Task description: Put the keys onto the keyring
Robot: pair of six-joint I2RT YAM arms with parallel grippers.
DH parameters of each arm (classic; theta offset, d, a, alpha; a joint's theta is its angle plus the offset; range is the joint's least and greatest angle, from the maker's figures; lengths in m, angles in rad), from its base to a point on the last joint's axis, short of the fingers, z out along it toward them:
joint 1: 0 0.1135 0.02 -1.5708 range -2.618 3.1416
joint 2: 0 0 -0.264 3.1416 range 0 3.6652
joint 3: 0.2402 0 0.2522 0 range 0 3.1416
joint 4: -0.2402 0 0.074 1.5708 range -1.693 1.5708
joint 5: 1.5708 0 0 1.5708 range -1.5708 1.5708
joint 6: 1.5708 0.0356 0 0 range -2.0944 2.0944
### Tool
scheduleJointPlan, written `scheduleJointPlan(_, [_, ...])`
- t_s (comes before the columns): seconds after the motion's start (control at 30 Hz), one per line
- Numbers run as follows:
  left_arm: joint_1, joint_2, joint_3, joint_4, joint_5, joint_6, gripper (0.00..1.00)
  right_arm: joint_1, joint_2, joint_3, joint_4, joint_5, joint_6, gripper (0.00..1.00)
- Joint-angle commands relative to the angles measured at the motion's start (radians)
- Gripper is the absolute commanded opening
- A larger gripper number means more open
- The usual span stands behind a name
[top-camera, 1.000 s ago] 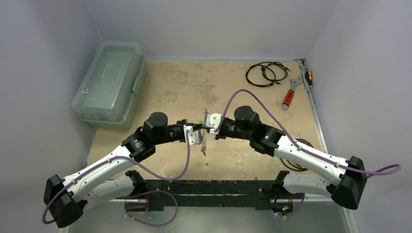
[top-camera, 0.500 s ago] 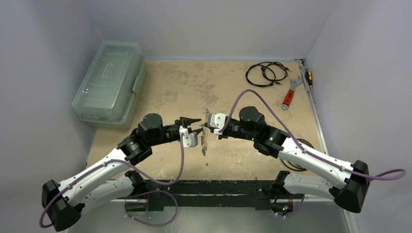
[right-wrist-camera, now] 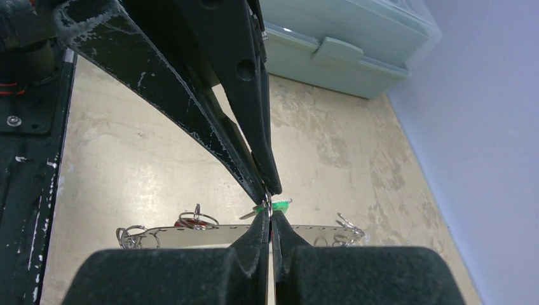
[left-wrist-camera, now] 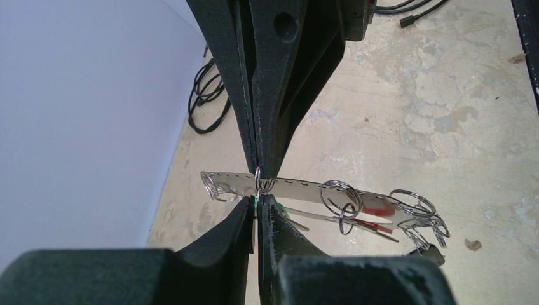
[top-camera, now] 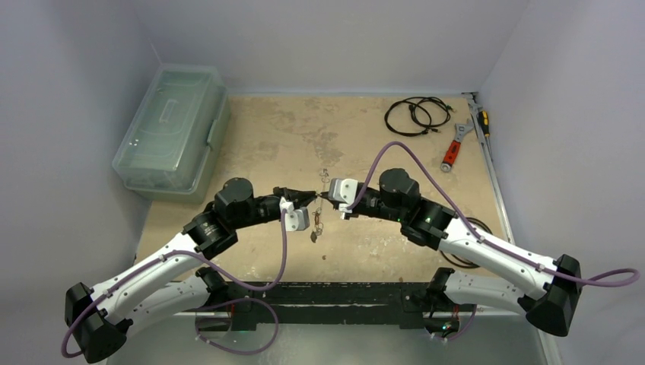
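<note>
Silvery keyring [left-wrist-camera: 299,187], one; left hand [left-wrist-camera: 257,206], right hand [right-wrist-camera: 270,222] closed at it.

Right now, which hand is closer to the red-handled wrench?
Right. The right hand sits left of the wrench, nearer the robot; the left hand meets it at the keyring, slightly farther left.

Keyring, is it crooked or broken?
Not broken. The keyring is held on edge, pinched by the right gripper at a small split ring; the left gripper holds the same ring. Nothing spilled.
</note>
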Motion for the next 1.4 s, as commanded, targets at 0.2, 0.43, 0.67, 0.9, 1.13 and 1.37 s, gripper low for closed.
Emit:
scheduleJointPlan(0.2, [0.000, -0.003, 0.015, 0.029, 0.004, 0.016, 0.00, 0.001, -0.073, -0.025, 0.125, -0.003, 0.015, 0.00])
scheduleJointPlan(0.43, [-0.002, 0.001, 0.017, 0.029, 0.022, 0.013, 0.00, 0.001, -0.090, -0.043, 0.177, -0.024, 0.036, 0.00])
scheduleJointPlan(0.67, [-0.001, 0.011, 0.021, 0.027, 0.039, 0.010, 0.02, 0.001, -0.085, -0.056, 0.241, -0.074, 0.070, 0.00])
scheduleJointPlan(0.9, [-0.001, 0.009, 0.020, 0.028, 0.040, 0.008, 0.11, 0.001, -0.075, -0.058, 0.267, -0.091, 0.083, 0.00])
scheduleJointPlan(1.13, [-0.001, -0.003, 0.016, 0.038, 0.045, 0.000, 0.23, 0.001, -0.080, -0.066, 0.255, -0.084, 0.081, 0.00])
scheduleJointPlan(1.37, [-0.002, -0.024, 0.006, 0.069, 0.051, -0.015, 0.24, 0.001, -0.062, -0.066, 0.252, -0.103, 0.083, 0.00])
